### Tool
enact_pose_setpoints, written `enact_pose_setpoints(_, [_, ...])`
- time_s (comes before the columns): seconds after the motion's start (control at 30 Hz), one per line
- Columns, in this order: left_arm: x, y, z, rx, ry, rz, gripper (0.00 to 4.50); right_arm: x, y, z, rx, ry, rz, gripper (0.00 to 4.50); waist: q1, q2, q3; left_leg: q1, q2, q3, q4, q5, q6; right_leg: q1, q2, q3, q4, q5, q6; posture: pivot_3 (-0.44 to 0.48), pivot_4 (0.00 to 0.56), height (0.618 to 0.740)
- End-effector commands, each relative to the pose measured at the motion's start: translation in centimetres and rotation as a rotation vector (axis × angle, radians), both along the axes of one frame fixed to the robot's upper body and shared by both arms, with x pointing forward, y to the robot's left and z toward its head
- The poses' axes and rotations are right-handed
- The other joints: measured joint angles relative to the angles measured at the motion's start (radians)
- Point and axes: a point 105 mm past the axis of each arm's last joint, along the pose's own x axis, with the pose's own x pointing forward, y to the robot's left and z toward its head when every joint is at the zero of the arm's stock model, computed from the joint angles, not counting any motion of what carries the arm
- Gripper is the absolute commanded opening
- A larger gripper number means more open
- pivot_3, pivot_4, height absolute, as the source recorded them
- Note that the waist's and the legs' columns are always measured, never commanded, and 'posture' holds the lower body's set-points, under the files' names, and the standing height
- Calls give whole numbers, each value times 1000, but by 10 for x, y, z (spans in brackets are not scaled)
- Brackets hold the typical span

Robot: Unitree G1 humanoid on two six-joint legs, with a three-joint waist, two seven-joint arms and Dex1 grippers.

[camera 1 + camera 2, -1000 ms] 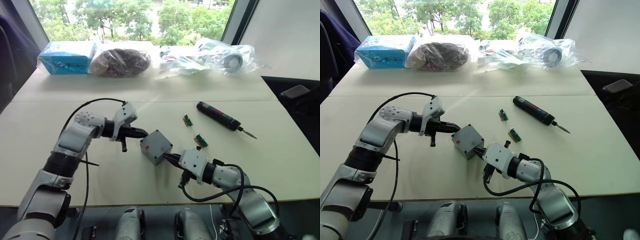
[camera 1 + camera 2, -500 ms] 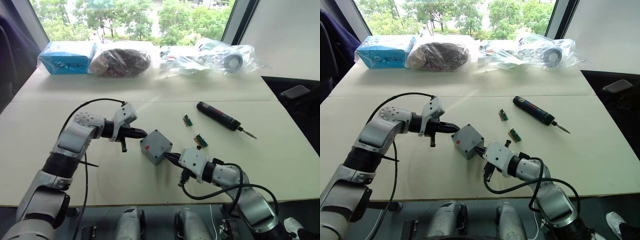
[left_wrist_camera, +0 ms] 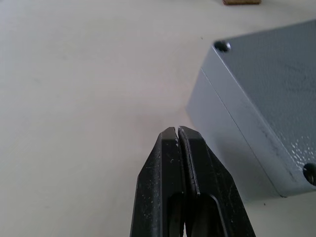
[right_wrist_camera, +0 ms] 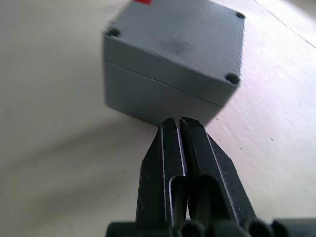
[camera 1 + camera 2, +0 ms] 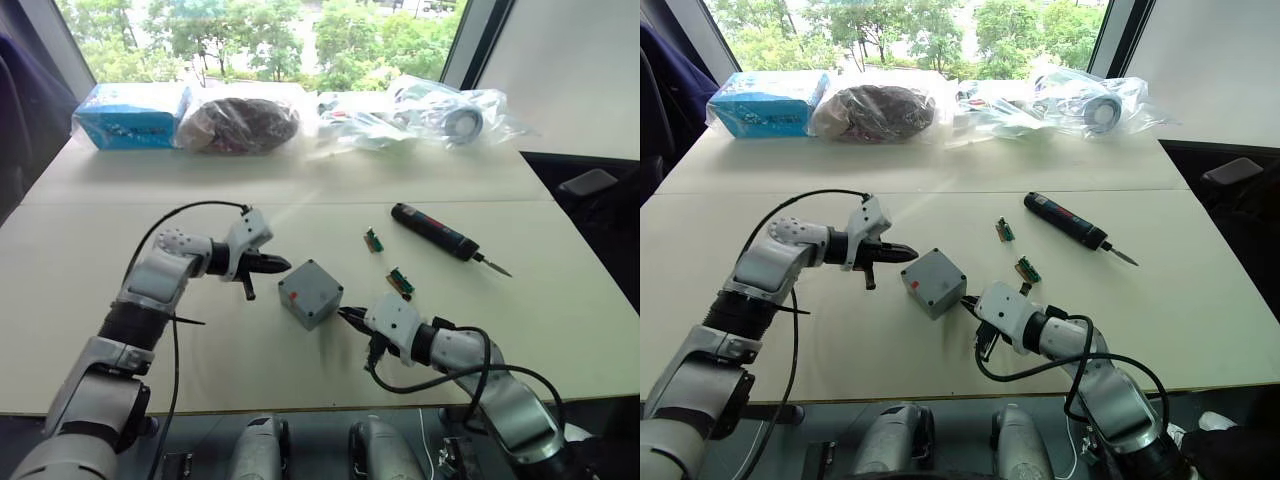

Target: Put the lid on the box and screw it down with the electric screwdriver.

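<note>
The grey lid (image 5: pixel 311 286), with a small red mark near one corner, sits closed on the grey box (image 4: pixel 148 96) at the middle of the table; a thin seam runs between them. My left gripper (image 5: pixel 286 265) is shut and empty, its tip just short of the box's left side (image 3: pixel 232 148). On the near right side, my right gripper (image 5: pixel 345 316) points at the box's lower corner, shut with nothing in it. The black electric screwdriver (image 5: pixel 440 237) lies on the table to the far right, out of both grippers.
Two small green parts (image 5: pixel 374 240) (image 5: pixel 401 282) lie between the box and the screwdriver. Along the back of the table (image 5: pixel 90 260) are a blue carton in plastic (image 5: pixel 135 113), a dark bagged bundle (image 5: pixel 240 122) and clear bags (image 5: pixel 430 112).
My right gripper has drawn back a little to the right, off the box. The left gripper and the box stay about where they were.
</note>
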Motion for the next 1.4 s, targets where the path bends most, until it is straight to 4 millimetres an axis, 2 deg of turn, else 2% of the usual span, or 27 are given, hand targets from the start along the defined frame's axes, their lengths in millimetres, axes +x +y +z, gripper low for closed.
enact_pose_setpoints(0.03, [-10,-7,9,-25,-21,-40,0,9,6,12,18,-60,17,60,1,0,0,0,0,0,0,0,0,0,0,0,0,0,0,0,150,740])
enact_pose_setpoints(0.23, [-23,-8,11,-51,-3,-30,0,20,5,14,13,-76,15,60,0,0,0,0,0,0,0,0,0,0,0,0,0,0,0,0,150,740])
enact_pose_setpoints(0.47, [-27,-9,11,-60,1,-16,0,26,3,15,9,-79,22,60,0,0,0,0,0,0,0,0,0,0,0,0,0,0,0,0,150,740])
enact_pose_setpoints(0.63, [-27,-7,10,-59,3,-7,0,27,1,17,14,-79,22,60,1,0,0,0,0,0,0,0,0,0,0,0,0,0,0,0,150,740])
enact_pose_setpoints(0.83, [-25,-1,11,-63,3,16,0,30,-10,24,24,-97,-26,60,1,0,0,0,0,0,0,0,0,0,0,0,0,0,0,0,150,740])
enact_pose_setpoints(1.03, [-29,-1,11,-69,17,-5,0,25,-11,26,42,-81,-9,60,1,0,0,0,0,0,0,0,0,0,0,0,0,0,0,0,150,740])
enact_pose_setpoints(1.1, [-29,0,13,-64,12,-2,0,24,-16,27,42,-76,-20,60,2,0,0,0,0,0,0,0,0,0,0,0,0,0,0,0,150,740])
enact_pose_setpoints(1.23, [-21,16,29,-83,-3,46,0,24,-33,46,110,-92,-84,60,1,0,0,0,0,0,0,0,0,0,0,0,0,0,0,0,150,740])
enact_pose_setpoints(1.33, [-15,22,66,-194,-9,69,0,26,-51,66,181,-118,-155,60,2,0,0,0,1,-1,0,0,0,0,0,0,1,0,0,0,150,740])
enact_pose_setpoints(1.4, [-18,24,80,-218,-13,56,0,26,-55,72,218,-119,-186,60,2,0,0,0,1,-2,0,0,0,0,0,-1,1,0,0,0,150,740])
